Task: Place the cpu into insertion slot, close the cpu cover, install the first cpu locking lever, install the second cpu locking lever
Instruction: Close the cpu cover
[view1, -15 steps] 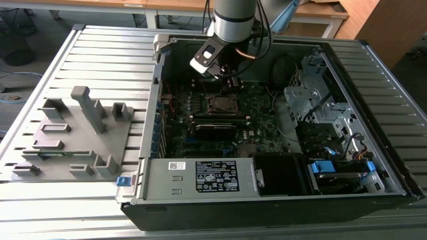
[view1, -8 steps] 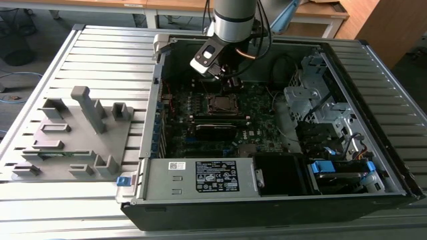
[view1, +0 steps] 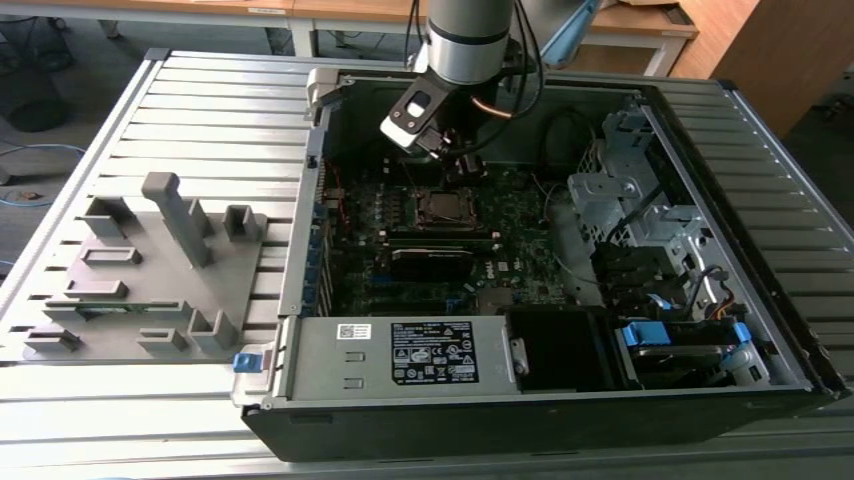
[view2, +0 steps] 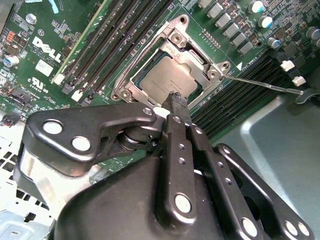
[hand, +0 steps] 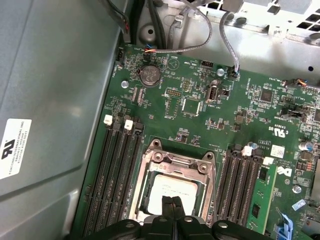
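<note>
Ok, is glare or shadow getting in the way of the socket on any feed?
Exterior view: the open black computer case keeps the small square grey-topped cpu dim below the black gripper. Second wrist view: even light, bright glints on the silvery square metal cpu cover, nothing washed out. First wrist view: a pale sheen on the cpu's top, and the shut fingertips overlap one edge.

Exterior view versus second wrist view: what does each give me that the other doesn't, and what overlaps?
Exterior view, not the wrist: the whole open computer case, the grey fixture on the exterior view's left, the arm reaching down. Second wrist view, not the exterior: the cpu lying in the window of the cpu cover, a thin locking lever sticking out sideways, the gripper shut with its tips at the socket edge. Both: the motherboard and socket.
</note>
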